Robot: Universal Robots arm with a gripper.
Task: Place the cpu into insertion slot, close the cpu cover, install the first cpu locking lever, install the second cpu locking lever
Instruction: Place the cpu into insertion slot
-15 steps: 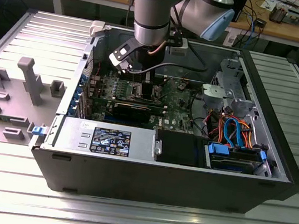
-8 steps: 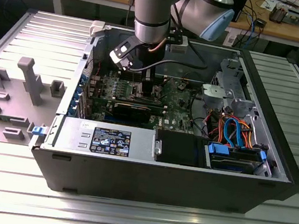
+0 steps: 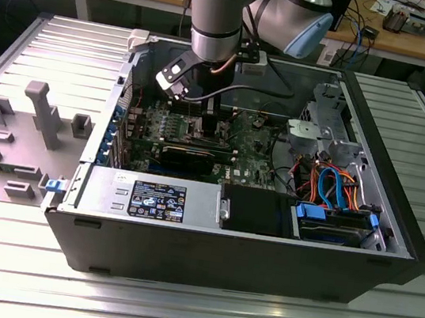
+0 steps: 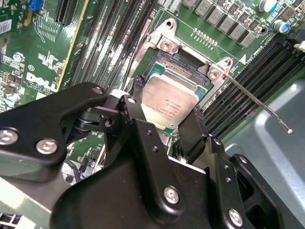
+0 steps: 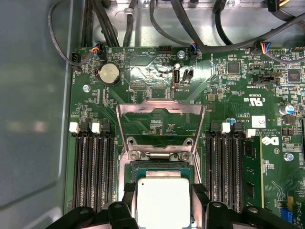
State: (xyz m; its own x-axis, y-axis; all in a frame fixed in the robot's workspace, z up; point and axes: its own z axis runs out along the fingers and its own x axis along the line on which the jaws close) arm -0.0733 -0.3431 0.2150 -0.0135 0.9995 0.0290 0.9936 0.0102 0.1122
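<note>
black gripper, its fingers closed against two opposite edges of the silver-grey cpu, holding it at the insertion slot; whether the chip is fully seated cannot be told. beyond it the cpu cover stands tilted up and open, and one locking lever juts free over the memory slots. judged progress: placement under way; cover and both levers not yet done. all lies inside the open computer case.

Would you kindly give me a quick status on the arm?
Gripper jaws shut on the cpu, at the insertion slot. Cpu cover raised open. One locking lever unlatched.
</note>
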